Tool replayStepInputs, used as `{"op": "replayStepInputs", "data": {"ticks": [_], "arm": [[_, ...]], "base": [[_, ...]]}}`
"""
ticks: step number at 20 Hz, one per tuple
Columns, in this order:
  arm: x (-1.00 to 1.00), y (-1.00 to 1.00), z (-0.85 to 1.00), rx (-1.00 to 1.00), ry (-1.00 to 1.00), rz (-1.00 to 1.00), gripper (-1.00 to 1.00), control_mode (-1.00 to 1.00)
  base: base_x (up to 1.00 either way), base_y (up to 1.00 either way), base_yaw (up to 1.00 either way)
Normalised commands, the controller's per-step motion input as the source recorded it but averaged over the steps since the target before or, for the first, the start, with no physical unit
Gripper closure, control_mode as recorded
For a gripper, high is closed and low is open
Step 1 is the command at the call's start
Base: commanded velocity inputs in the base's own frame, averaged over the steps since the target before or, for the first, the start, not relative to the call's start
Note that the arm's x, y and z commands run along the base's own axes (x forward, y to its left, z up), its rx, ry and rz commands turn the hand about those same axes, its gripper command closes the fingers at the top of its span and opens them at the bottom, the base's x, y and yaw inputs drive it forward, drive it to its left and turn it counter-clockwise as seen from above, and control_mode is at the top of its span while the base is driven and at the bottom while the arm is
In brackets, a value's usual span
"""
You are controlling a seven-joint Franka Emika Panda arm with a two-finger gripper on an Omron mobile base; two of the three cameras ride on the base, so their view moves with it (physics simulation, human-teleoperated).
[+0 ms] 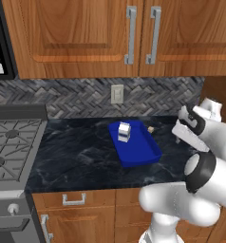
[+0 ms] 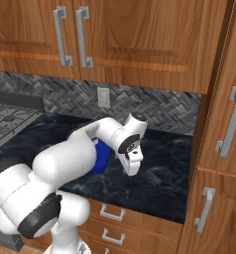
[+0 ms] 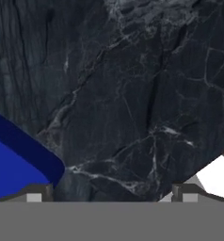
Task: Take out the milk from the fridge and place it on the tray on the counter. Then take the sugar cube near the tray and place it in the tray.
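1. Small white carton of milk (image 1: 124, 131) with a dark blue band stands upright on the flat bright blue tray (image 1: 142, 154); tiny tan sugar cube (image 1: 151, 129) lies just beside the tray on the black marbled counter (image 1: 77, 154).
2. Two-finger gripper (image 3: 111, 192) hangs over bare counter beside the tray's corner, jaws spread wide, holding nothing.

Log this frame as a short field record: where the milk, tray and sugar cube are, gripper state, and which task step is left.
milk: upright on the tray, toward its back end
tray: on the counter, right of the stove
sugar cube: on the counter beside the tray's far right edge, not in it
gripper: open, empty, above bare counter next to a tray corner
done: milk placed
left: sugar cube into tray
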Motion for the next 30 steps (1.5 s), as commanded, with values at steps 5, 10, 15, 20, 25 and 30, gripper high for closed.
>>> {"op": "replayStepInputs", "data": {"ticks": [5,10,15,20,25,30], "arm": [[0.48,0.0,-0.18,0.03,0.13,0.0,-1.0,-1.0],[0.38,0.0,-0.06,0.04,0.0,0.0,-1.0,-1.0],[0.4,0.0,-0.06,0.04,0.0,0.0,-1.0,-1.0],[0.31,0.0,-0.13,0.04,0.0,0.0,-1.0,-1.0],[0.43,0.0,-0.04,0.0,0.0,0.0,-1.0,-1.0],[0.39,0.0,0.0,0.0,0.0,0.0,-1.0,-1.0]], "base": [[0.0,0.0,0.0],[0.0,0.0,0.0],[0.0,0.0,0.0],[0.0,0.0,0.0],[0.0,0.0,0.0],[0.0,0.0,0.0]]}}
